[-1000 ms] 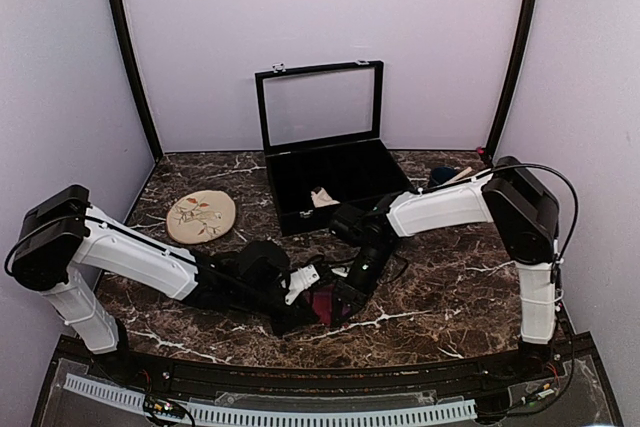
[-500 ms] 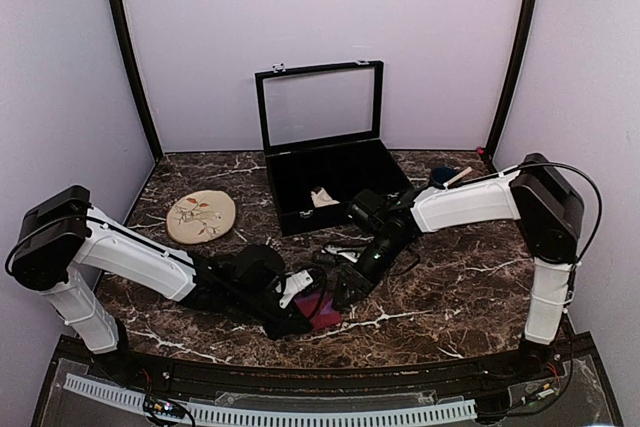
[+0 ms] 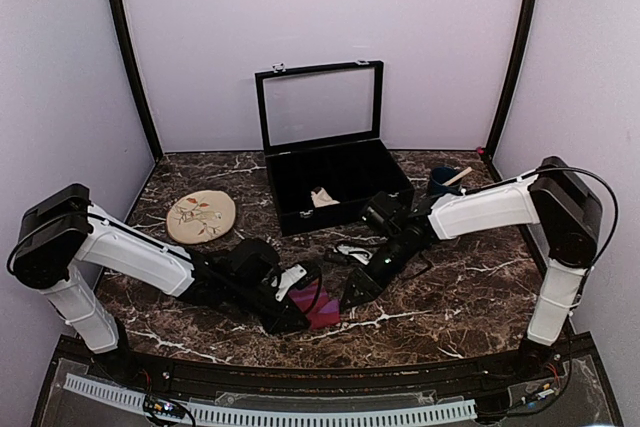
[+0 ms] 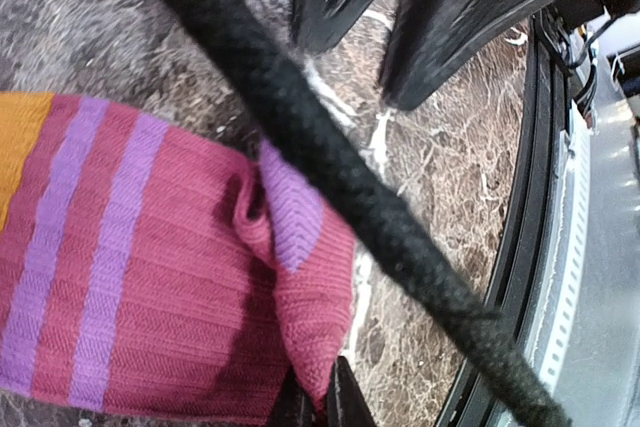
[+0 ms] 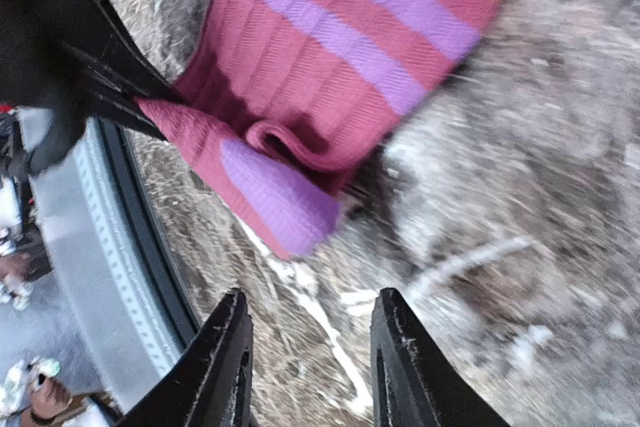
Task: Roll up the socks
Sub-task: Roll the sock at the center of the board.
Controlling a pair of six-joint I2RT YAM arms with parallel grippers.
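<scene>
The left arm (image 3: 140, 252) stretches low across the desk (image 3: 450, 297) from the lower left of the overhead view, its forearm nearly flat. The left hand (image 3: 288, 297) is pinched tight on a corner of the magenta-purple striped sock (image 3: 318, 309), which lies on the desk at lower centre. The right arm (image 3: 480, 209) reaches in from the right edge with its wrist angled down. The right hand (image 3: 357, 292) is just beside the sock, fingers parted, nothing between them.
</scene>
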